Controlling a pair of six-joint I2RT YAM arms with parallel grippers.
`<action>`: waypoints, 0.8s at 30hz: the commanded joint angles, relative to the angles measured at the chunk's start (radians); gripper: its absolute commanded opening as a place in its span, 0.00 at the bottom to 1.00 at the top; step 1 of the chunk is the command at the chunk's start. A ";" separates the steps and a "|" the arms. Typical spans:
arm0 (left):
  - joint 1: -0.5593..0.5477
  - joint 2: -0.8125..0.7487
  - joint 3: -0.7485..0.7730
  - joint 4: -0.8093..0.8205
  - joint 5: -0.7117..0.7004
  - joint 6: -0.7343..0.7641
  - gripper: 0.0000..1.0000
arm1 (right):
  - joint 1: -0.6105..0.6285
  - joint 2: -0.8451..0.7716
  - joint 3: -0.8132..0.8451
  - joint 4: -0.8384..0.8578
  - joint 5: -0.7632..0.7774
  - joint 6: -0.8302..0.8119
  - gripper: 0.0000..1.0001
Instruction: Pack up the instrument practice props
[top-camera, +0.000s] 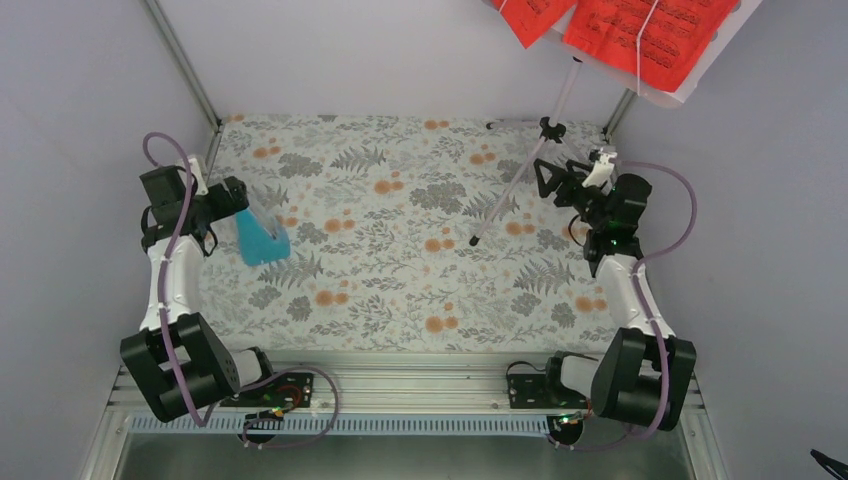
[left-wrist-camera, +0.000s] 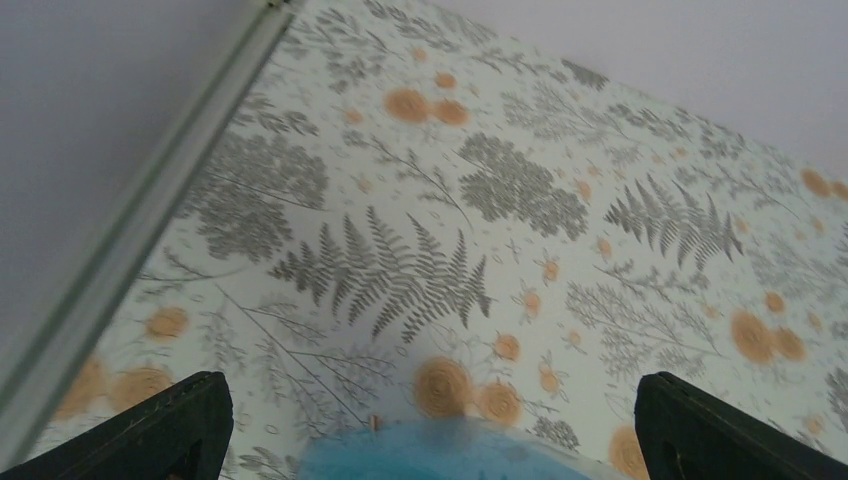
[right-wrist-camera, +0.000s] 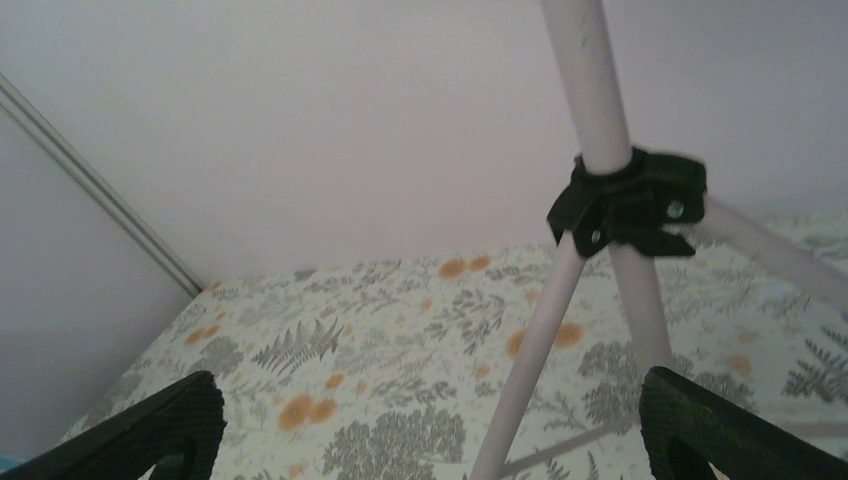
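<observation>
My left gripper (top-camera: 248, 210) gapes empty over the metronome (top-camera: 262, 241), tabletop's (top-camera: 400, 290) left edge — right gripper (top-camera: 553, 180) likewise, lined up to grasp the stand (top-camera: 515, 186).

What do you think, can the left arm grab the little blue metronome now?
Probably yes. The left gripper is open, and the metronome sits right in front of it, low between its fingers in the wrist view. Nothing shows between them, so a short push forward should do.
</observation>
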 joint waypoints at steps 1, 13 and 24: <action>-0.039 0.006 -0.009 0.024 0.091 0.045 1.00 | 0.025 -0.030 -0.025 -0.117 0.018 -0.050 0.98; -0.186 0.058 0.011 -0.064 -0.202 0.047 1.00 | 0.046 -0.031 -0.025 -0.132 0.023 -0.031 0.98; -0.327 0.037 -0.016 -0.106 -0.261 0.004 0.60 | 0.056 -0.070 -0.005 -0.223 0.035 -0.073 0.97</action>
